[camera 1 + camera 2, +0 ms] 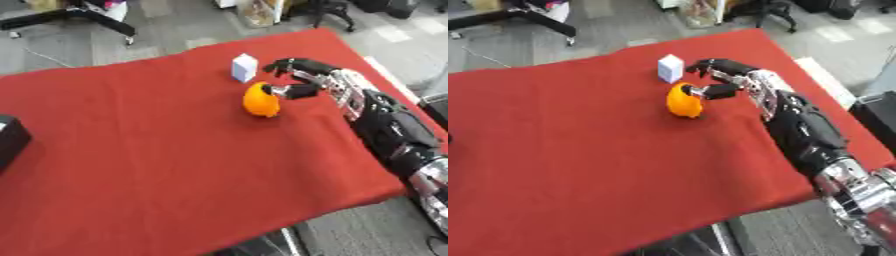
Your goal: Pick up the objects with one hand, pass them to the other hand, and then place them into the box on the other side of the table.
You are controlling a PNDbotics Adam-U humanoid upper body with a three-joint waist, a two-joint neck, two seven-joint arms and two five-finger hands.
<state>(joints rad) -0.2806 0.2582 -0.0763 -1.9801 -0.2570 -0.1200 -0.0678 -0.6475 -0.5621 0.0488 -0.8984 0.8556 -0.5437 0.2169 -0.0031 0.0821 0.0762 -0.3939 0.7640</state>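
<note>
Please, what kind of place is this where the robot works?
Probably an office or lab room. A table with a red cloth stands on grey carpet tiles, and chair bases show at the far edge. The right hand is by an orange object.

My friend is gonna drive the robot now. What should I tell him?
Right hand: fingers open beside the orange object, thumb touching it, not lifted yet.
Left hand: not in view.
White block stands just behind the orange object on the red table.
Black box sits at the left edge.
Done: nothing moved yet.
Left: grab, pass to the left hand, drop each into the box.
</note>
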